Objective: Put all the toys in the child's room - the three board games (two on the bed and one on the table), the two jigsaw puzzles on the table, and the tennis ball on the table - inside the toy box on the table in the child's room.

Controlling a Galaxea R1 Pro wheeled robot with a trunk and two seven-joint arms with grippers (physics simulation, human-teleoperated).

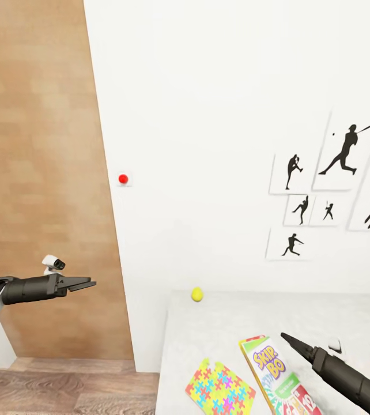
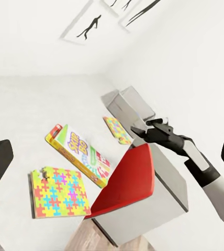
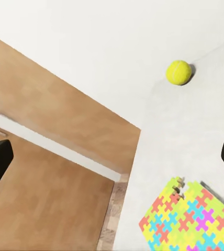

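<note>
White-walled room, grey table (image 1: pixel 219 323): tennis ball (image 1: pixel 196 294) lies beyond right gripper (image 1: pixel 286 336), the nearer arm; its fingers look open, left gripper (image 1: pixel 87 283) likewise

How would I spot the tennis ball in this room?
Find the pale grey table against the white wall. At its far corner, nearest the wooden door, sits the tennis ball: small, round and plain yellow-green, unlike the flat printed toys nearer the robot.
</note>
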